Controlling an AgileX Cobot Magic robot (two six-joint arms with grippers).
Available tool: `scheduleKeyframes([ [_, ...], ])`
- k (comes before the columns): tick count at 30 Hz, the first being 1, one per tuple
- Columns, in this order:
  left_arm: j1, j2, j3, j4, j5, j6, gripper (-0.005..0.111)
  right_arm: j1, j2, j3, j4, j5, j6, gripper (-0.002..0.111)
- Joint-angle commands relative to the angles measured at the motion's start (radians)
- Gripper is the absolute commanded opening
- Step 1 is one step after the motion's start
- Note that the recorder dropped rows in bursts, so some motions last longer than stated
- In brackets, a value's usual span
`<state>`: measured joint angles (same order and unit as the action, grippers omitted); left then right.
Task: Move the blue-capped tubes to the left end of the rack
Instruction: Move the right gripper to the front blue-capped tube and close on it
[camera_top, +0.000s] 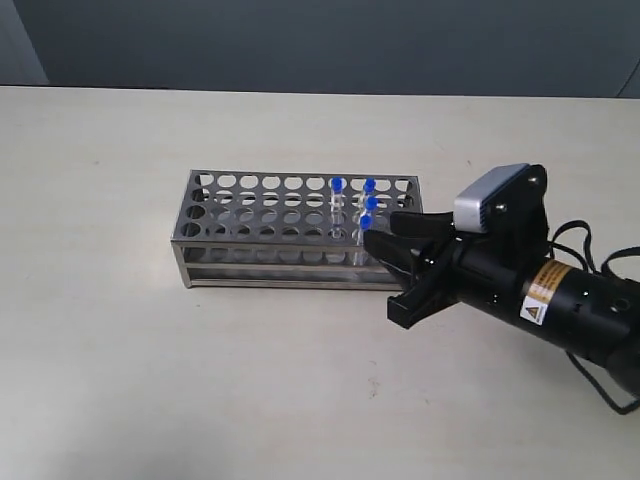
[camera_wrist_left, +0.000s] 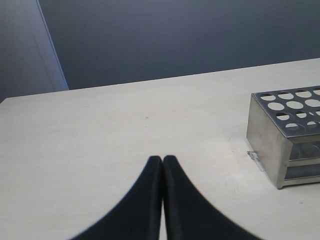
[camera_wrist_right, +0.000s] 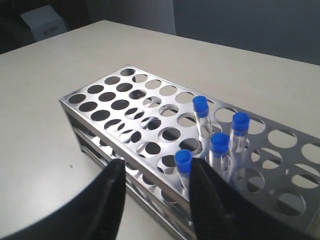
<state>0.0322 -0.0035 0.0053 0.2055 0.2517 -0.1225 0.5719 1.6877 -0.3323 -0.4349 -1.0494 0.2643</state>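
Here's my view from the remote station. The rack (camera_top: 270, 262) sits mid-table (camera_top: 120, 350), long side facing me. All four blue-capped tubes (camera_top: 369, 186) stand upright in it, bunched in neighbouring holes toward its right end: two in the far row and two a bit nearer. They're clear, and I can't tell if anything's inside.

The right gripper (camera_top: 383, 277) is at the rack's near right corner with its jaws spread apart, holding nothing. On its wrist cam the nearest tube (camera_wrist_right: 183, 157) stands between the fingers, just beside one of them. The left gripper (camera_wrist_left: 162, 165) hangs over bare table off the rack's left end (camera_wrist_left: 265, 145), fingers pressed together, empty.
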Motion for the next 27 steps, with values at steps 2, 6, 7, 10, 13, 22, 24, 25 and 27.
scheduleKeyframes([
  [2, -0.004, 0.003, -0.005, -0.003, -0.012, -0.001, 0.001, 0.0, 0.116, -0.07, 0.017, -0.047, -0.028, 0.041],
  [6, -0.004, 0.003, -0.005, -0.003, -0.012, -0.001, 0.001, 0.0, 0.171, -0.107, 0.022, -0.047, -0.031, 0.041],
  [7, -0.004, 0.003, -0.005, -0.003, -0.012, -0.001, 0.001, 0.0, 0.18, -0.112, 0.022, -0.049, -0.031, 0.041],
  [10, -0.004, 0.003, -0.005, -0.003, -0.012, -0.001, 0.001, 0.0, 0.193, -0.129, 0.022, -0.053, -0.029, 0.041],
  [13, -0.004, 0.003, -0.005, -0.003, -0.012, -0.001, 0.001, 0.0, 0.193, -0.143, 0.022, -0.043, -0.029, 0.041],
  [22, -0.004, 0.003, -0.005, -0.003, -0.012, -0.001, 0.001, 0.0, 0.193, -0.178, 0.02, 0.05, -0.027, 0.04],
  [24, -0.004, 0.003, -0.005, -0.003, -0.012, -0.001, 0.001, 0.0, 0.193, -0.186, 0.013, 0.069, -0.022, 0.04],
  [25, -0.004, 0.003, -0.005, -0.003, -0.012, -0.001, 0.001, 0.0, 0.193, -0.191, 0.013, 0.076, -0.022, 0.04],
  [27, -0.004, 0.003, -0.005, -0.003, -0.012, -0.001, 0.001, 0.0, 0.193, -0.201, 0.013, 0.078, -0.022, 0.04],
])
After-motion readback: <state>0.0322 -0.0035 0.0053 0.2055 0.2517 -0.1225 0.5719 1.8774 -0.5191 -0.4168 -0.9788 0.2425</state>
